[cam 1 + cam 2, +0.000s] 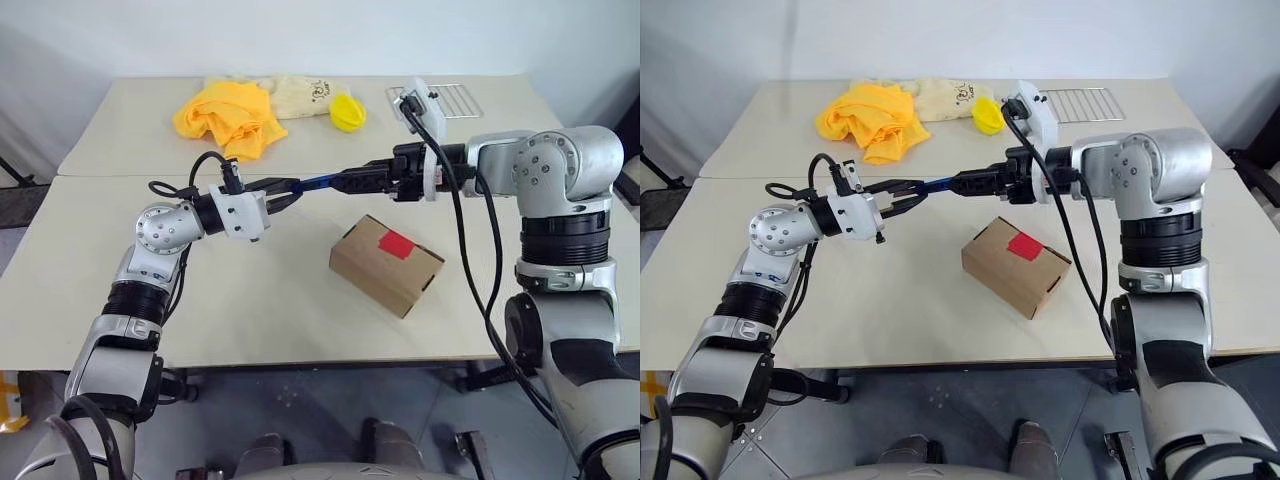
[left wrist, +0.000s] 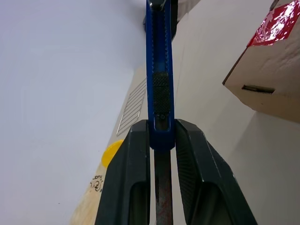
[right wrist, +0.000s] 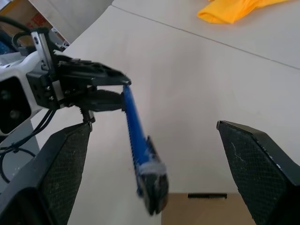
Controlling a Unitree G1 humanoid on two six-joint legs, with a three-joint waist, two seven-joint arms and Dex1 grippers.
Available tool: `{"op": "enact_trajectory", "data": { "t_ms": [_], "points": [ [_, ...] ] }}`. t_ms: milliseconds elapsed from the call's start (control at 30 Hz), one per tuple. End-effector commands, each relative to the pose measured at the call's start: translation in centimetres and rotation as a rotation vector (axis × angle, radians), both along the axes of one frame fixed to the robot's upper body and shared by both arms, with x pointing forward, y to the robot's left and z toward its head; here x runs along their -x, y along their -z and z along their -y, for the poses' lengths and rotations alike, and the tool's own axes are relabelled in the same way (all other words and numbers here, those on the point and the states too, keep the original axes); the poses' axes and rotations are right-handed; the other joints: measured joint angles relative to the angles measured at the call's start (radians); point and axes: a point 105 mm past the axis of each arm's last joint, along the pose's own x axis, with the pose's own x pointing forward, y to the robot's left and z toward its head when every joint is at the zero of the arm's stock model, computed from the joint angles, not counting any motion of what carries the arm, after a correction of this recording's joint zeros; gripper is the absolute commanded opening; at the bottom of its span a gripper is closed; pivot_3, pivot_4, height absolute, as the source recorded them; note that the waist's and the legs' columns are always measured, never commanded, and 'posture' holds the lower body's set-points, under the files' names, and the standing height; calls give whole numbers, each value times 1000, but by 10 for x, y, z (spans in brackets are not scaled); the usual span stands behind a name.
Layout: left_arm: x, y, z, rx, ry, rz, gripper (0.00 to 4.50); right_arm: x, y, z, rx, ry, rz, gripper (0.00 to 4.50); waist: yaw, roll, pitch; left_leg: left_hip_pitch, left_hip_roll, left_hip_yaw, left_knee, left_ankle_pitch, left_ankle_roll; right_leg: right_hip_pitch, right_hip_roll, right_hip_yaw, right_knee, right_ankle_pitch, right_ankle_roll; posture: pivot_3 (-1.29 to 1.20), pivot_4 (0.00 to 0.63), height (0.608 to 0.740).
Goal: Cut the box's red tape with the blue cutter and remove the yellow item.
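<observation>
So blue cutter [image 1: 318,182] clamped at one end in left gripper [image 1: 285,192], held above table [image 1: 250,290], free end between spread fingers of right gripper [image 3: 152,183], untouched. Box [image 1: 385,264] with red tape [image 1: 396,244] on table below right gripper. Yellow cloth [image 1: 232,117] well beyond both.

One box [image 1: 386,264], one blue cutter [image 1: 318,183], one yellow cloth [image 1: 232,117].
</observation>
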Motion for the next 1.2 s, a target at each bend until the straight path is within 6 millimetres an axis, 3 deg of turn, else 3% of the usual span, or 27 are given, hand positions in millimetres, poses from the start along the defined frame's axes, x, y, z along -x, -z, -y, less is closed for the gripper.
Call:
{"op": "enact_trajectory", "data": {
  "t_ms": [33,133,233,600,733,767,833,1033,1200],
  "points": [
    [4,-12,1,25,16,47,433,1,-14,0,-3,-10,54,4464,1,0,0,0,0,0,0,0,0,0,0,0,0,0,0,0,150,740],
    [4,-11,1,25,17,46,433,0,-13,1,0,-12,44,4464,3,0,0,0,0,0,0,0,0,0,0,0,0,0,0,0,150,740],
    [4,-11,1,26,15,43,433,2,-12,1,8,-23,37,3875,2,0,0,0,0,0,0,0,0,0,0,0,0,0,0,0,150,740],
    [5,-9,2,26,17,40,433,2,-15,1,-5,-25,36,259,2,0,0,0,0,0,0,0,0,-1,0,0,0,0,0,0,150,740],
    [-4,-3,0,50,-39,-52,433,6,-22,2,-15,-29,75,161,4,0,0,-1,0,0,0,0,0,0,0,0,0,0,0,0,150,740],
    [-8,-1,-3,70,-62,-105,971,8,-25,2,-19,-28,85,161,4,0,0,-1,0,0,0,0,0,0,0,0,0,0,0,0,150,740],
    [-9,0,-6,152,-46,-257,1406,11,-29,3,-15,-26,104,161,3,0,0,-1,0,0,0,0,0,-1,0,0,0,0,0,0,150,740],
    [-17,-7,-30,174,-141,-332,3057,11,-37,18,3,44,159,161,2,0,0,-1,0,0,0,0,0,-1,0,0,1,0,0,0,150,740],
    [-16,-25,-45,200,-145,-395,4289,15,-43,49,50,148,214,161,7,0,0,-2,0,0,0,0,0,-2,0,0,0,0,0,0,150,740]
  ]
}}
